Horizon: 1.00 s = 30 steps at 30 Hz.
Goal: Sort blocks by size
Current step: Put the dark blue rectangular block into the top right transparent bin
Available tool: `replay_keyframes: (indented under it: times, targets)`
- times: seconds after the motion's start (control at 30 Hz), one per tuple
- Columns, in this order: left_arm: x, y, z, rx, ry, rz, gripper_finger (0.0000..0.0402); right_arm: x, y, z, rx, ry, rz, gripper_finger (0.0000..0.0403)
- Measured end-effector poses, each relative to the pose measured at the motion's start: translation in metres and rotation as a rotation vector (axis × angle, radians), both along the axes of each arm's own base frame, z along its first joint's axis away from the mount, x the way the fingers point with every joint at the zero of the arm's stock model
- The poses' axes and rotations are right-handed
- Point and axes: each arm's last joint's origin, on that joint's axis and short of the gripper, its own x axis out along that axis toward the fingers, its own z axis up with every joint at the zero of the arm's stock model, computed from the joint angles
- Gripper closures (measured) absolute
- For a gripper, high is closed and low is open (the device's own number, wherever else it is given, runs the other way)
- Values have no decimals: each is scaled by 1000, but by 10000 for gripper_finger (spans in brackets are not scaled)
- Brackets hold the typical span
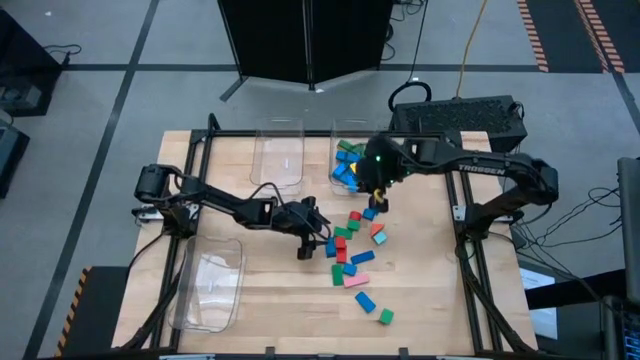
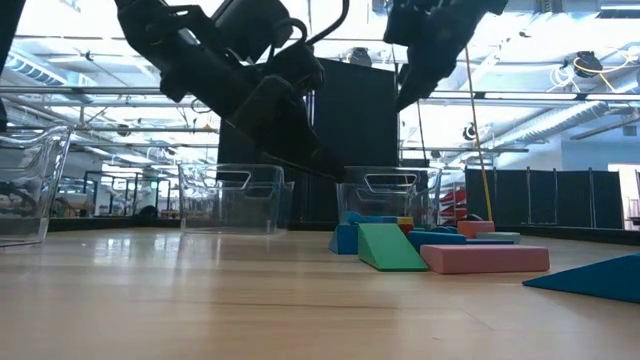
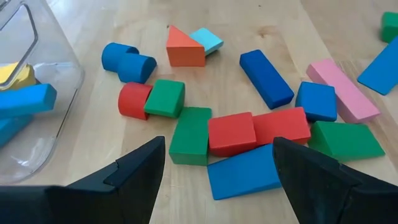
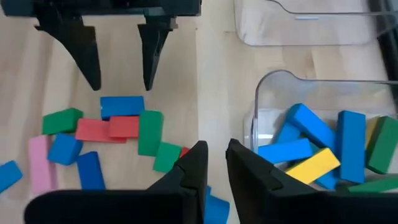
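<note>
Scene: two dark arms work a wooden table strewn with small coloured blocks, three clear bins set around them.
Blocks on the table: a loose cluster lies near the middle, trailing toward the near right corner; in the left wrist view two red blocks sit end to end, touching a green block and a blue wedge.
Blocks already binned: the right-hand far bin holds a heap of blue, yellow and green pieces; the near left bin and the other far bin show no blocks that I can make out.
Left gripper: jaws spread wide, hanging just over the red and green pieces, holding nothing.
Right gripper: fingers drawn nearly together with only a thin slot between them, poised by the filled bin's near rim; from the pictures I cannot tell whether anything is pinched there.
How the blocks should handle: they look like painted wood or hard plastic, so probably light, rigid and not fragile, though smooth faces could slip under a weak squeeze.
Where to take hold: likely across a block's two long flat sides, at mid-length; the wedges and the rounded blue pieces offer poorer faces.
Risk: packed neighbours may be nudged or dragged along with the chosen piece.
</note>
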Motion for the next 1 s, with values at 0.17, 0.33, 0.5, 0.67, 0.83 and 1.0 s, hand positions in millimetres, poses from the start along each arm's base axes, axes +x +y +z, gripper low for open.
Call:
replay_keyframes:
  times: [0.17, 0.33, 0.5, 0.67, 0.83, 1.0]
  targets:
    - [0, -2, 0, 2, -1, 10, 104, 3, 16, -13, -26, 4, 6, 349]
    - [1, -4, 2, 9, -32, 23, 104, 0, 27, -35, -5, -35, 3, 349]
    - [4, -4, 6, -16, -72, 37, 104, -6, 37, -51, 18, -97, -7, 349]
    - [4, -3, 8, -40, -91, 88, 104, -16, 50, -58, 35, -139, 12, 349]
    - [5, -3, 9, -61, -108, 113, 104, -24, 64, -60, -2, -155, 7, 349]
    - [6, -2, 10, -56, -118, 134, 104, -29, 75, -64, -3, -150, 17, 349]
